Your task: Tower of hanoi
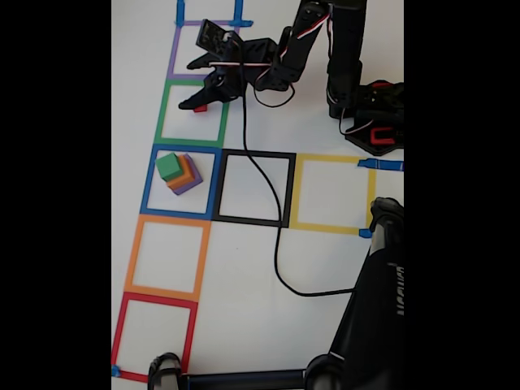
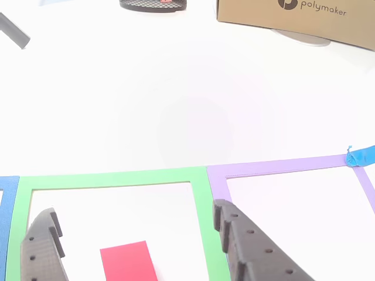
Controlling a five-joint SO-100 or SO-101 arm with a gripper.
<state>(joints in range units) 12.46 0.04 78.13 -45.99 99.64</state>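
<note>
Hand [image 2: 132,246] spread wide, ridged black fingers [image 2: 246,246] flanking small red cube [image 2: 128,261] inside green tape square [image 2: 111,178].

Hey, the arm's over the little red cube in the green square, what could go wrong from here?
The end effector is open around the red cube, which sits nearer one finger in the other view; closing might nudge or tilt it rather than grip it squarely. The cube is tiny, so it could slip. The black cable trails near the green, orange and purple stack and might snag it.
</note>
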